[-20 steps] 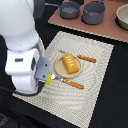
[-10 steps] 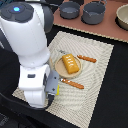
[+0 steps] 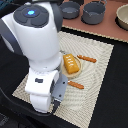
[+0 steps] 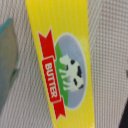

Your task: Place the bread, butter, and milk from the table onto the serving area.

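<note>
Wrist view: butter (image 4: pixel 62 65) fills the frame, yellow box lying flat, red ribbon label and cow picture facing up. It rests on the woven mat (image 4: pixel 107 60); weave shows along both long sides of the box. Fingers not clearly identifiable here, so whether the pincer is spread, narrowed or clamped on the box I cannot tell. A grey-green blurred shape sits at one edge; unidentified.

Exterior view: arm (image 3: pixel 37 45) stands low over the near corner of the mat (image 3: pixel 100 65), its body hiding the butter entirely. Judgement: the butter lies on the mat under the wrist, so this item is at, or just past, set-down.

Further out: bread (image 3: pixel 71 64) sits on the round plate (image 3: pixel 63 70), mid-mat, already served. One utensil (image 3: pixel 87 59) lies beyond the plate, another (image 3: pixel 76 85) just nearer than it. Milk not visible in either view.

Room: bare mat toward the exterior view's right, well clear of the plate; black table (image 3: pixel 115 100) open past the mat edge. A straight lift looks the safest exit, the loaf and near utensil being close beside the arm.

Far edge: grey pots (image 3: pixel 93 12) on the reddish board (image 3: pixel 100 27), close together.
</note>
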